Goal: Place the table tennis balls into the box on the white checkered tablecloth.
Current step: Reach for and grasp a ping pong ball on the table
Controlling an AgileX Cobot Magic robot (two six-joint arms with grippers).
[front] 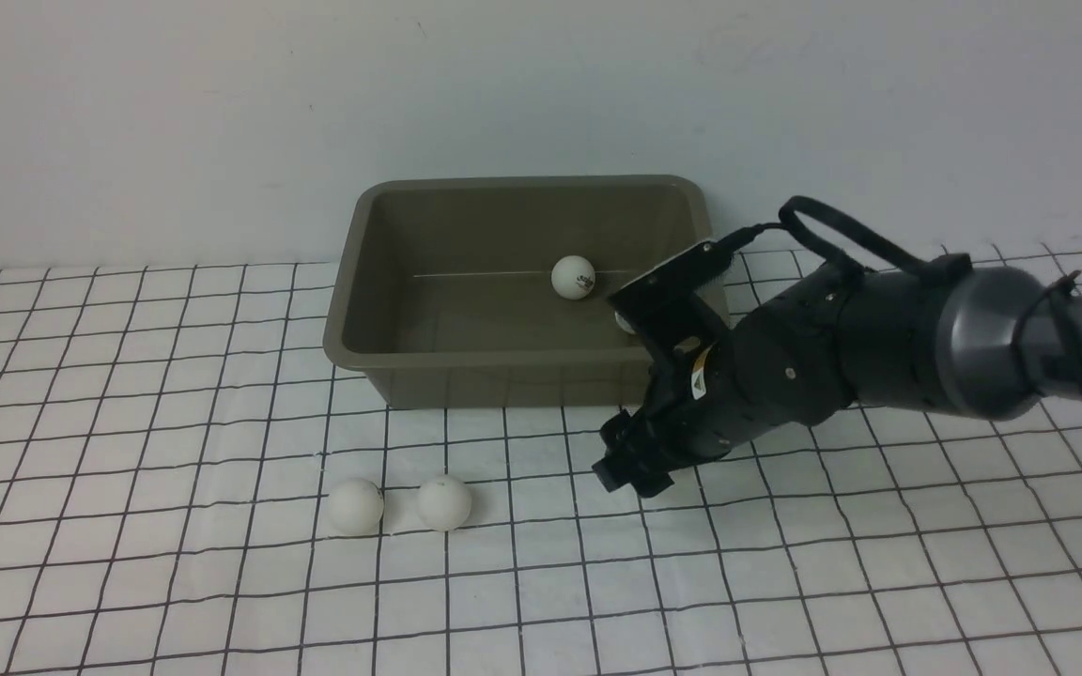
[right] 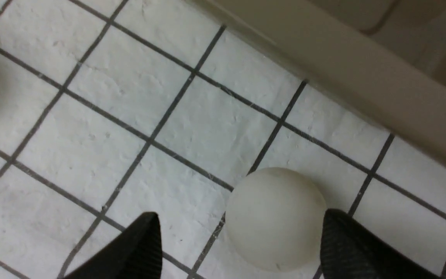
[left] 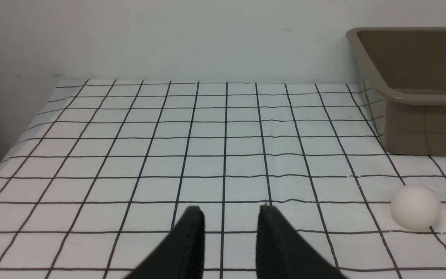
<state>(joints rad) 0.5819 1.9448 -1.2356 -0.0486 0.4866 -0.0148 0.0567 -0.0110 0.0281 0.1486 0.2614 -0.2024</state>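
Right hand (right: pixel 240 215) wide astride one ball (right: pixel 275 221)

The olive-brown box (front: pixel 466 359) stands upright on the white checkered tablecloth (front: pixel 175 394). It holds a marked white ball (front: pixel 573 277) and a half-hidden ball (front: pixel 625 323). On the cloth in front, a left ball (front: pixel 355 505) and a right ball (front: pixel 444 502) lie just apart. A fifth ball (right: pixel 275 217) rests near the box's outer wall.

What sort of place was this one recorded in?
Likely a staged robot test bench: a white checkered tablecloth against a bare wall, with a box and table tennis balls laid out.
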